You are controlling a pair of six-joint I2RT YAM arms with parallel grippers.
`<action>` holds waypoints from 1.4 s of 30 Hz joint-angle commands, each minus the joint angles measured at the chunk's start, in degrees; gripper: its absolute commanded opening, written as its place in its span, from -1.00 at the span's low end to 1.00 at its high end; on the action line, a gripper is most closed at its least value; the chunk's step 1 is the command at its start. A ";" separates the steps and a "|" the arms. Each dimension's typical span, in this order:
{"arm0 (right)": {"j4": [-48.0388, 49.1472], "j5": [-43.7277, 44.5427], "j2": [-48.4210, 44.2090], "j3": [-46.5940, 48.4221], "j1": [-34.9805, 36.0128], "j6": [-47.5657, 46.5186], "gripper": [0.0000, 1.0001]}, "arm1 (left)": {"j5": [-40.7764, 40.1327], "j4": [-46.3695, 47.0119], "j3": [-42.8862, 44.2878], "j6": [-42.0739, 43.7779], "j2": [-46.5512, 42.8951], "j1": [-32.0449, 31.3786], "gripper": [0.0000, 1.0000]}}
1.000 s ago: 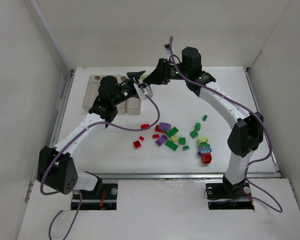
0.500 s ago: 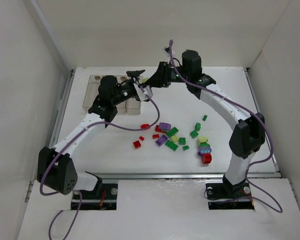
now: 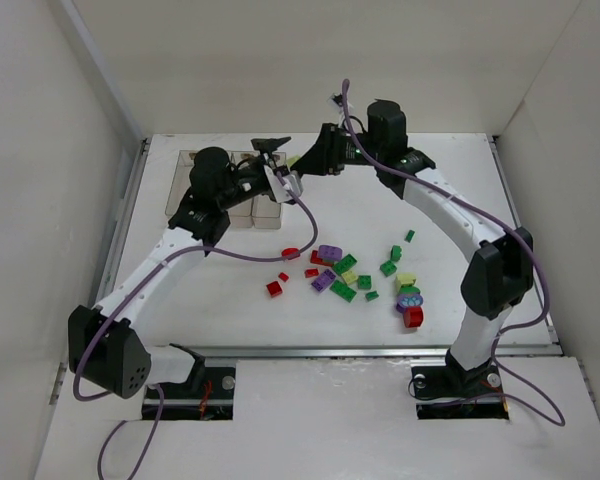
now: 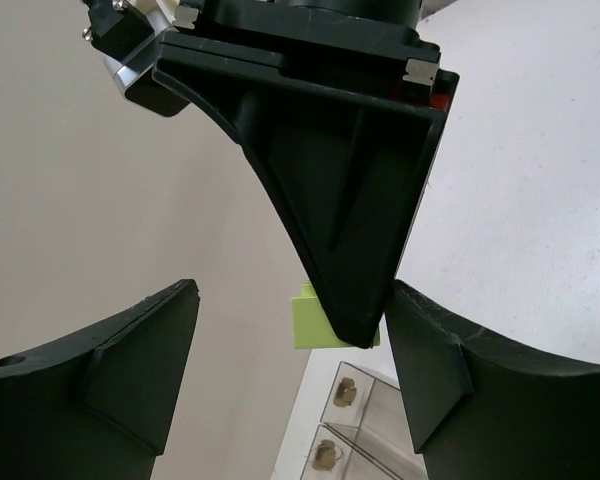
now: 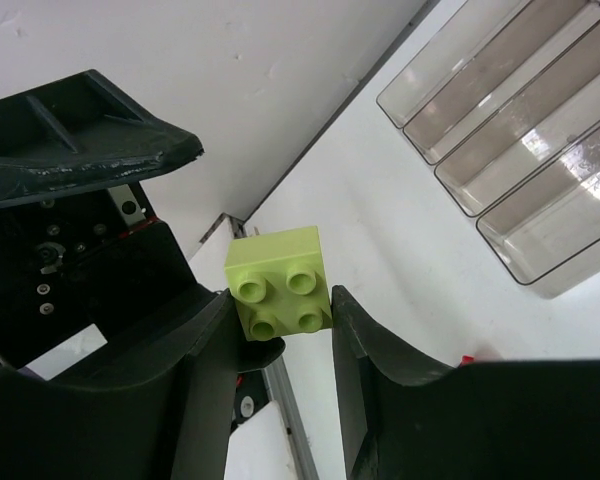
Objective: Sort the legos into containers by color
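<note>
Pinching a pale brick (image 5: 280,283) by its flat sides, the right gripper (image 5: 282,305) holds it aloft near the bins (image 5: 540,270). The left gripper (image 4: 292,300) gapes beside it, empty. Likely light, rigid and slick, so squeeze opposite flat faces squarely.

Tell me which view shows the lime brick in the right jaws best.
Right wrist: the brick fills mid-frame, four studs showing, pinched by the right gripper. Left wrist shows just a corner of it behind that gripper. Top view gives only a pale speck between the arms.
</note>
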 commanded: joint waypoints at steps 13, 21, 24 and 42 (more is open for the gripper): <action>0.91 -1.29 -4.25 0.48 -0.37 -0.41 -1.00 | 3.61 -3.63 4.90 2.08 1.76 0.39 0.52; -3.92 -0.50 -4.25 1.53 0.16 -2.86 -1.00 | 3.08 -2.05 5.51 0.85 2.29 -0.14 0.15; -7.16 0.29 -3.73 2.32 0.68 -4.62 -1.00 | 3.08 -1.35 4.99 0.14 2.29 -0.14 0.03; -10.69 -0.24 -2.14 5.14 1.83 -8.40 0.89 | -2.09 -4.42 4.46 -4.59 1.77 -0.14 -1.00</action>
